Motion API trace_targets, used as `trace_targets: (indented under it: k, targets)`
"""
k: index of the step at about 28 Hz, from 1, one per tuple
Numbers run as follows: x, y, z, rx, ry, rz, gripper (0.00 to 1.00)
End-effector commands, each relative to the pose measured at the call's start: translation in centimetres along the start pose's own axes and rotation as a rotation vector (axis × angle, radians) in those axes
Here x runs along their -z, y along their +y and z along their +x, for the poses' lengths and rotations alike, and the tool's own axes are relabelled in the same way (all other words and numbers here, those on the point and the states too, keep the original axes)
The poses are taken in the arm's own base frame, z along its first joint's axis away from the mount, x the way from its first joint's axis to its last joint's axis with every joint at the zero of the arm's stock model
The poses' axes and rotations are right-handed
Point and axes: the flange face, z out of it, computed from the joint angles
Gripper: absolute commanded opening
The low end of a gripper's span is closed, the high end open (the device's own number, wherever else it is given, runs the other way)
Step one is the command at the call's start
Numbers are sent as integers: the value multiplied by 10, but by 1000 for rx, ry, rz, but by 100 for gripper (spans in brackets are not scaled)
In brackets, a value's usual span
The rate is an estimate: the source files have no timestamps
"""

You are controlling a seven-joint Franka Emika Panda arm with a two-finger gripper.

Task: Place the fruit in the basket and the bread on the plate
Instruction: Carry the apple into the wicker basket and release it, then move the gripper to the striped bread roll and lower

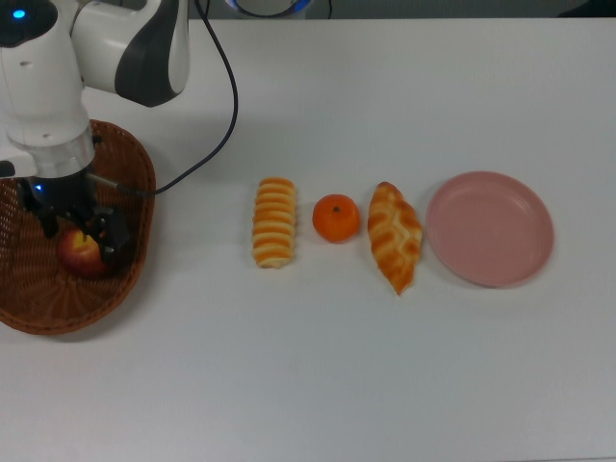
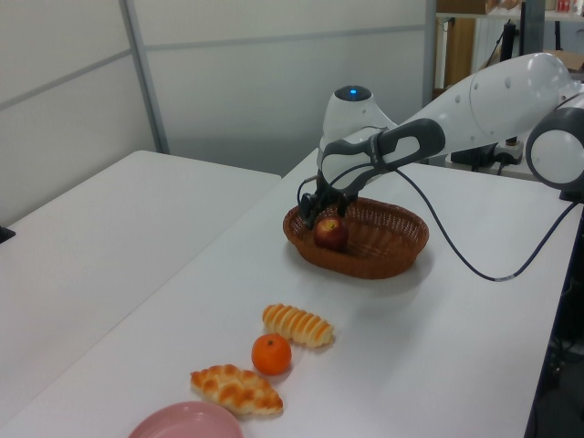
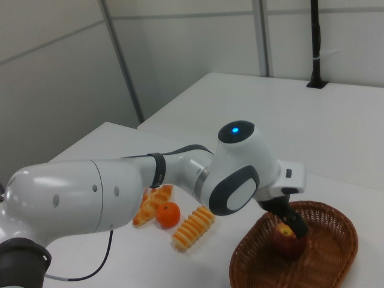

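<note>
top view: apple [image 1: 81,253] in basket [image 1: 135,173], gripper [image 1: 79,234] spread around it, grip unclear; roll [image 1: 274,221], orange [image 1: 336,218], pastry [image 1: 396,235], empty plate [image 1: 490,228] in a row | left view: apple [image 2: 330,233] rests in basket [image 2: 383,251] under gripper [image 2: 321,206] | right view: gripper [image 3: 294,228] at apple [image 3: 287,239]

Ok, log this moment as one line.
apple: in basket | gripper: at apple | orange, both breads: on table | plate: bare

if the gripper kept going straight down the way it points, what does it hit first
Most likely the dark red apple right under the gripper, which lies in the brown woven wicker basket; whether they already touch is unclear.
</note>
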Motion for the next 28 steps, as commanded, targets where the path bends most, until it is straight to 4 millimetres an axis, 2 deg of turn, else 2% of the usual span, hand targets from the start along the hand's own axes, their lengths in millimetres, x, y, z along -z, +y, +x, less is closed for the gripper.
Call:
trace_targets:
  k: [1, 4, 5, 9, 14, 19, 23, 28]
  targets:
    - [38, -20, 2, 14, 30, 12, 100]
    - [44, -40, -4, 39, -8, 16, 100]
    - [47, -65, -11, 48, -25, 28, 100]
    - [43, -108, -25, 37, -41, 43, 100]
    - [27, -161, -63, 96, -111, 44, 100]
    - [21, -186, -87, 154, -202, 17, 100]
    - [20, -200, -98, 181, -232, 11, 100]
    - [24, -238, -121, 239, -267, 9, 100]
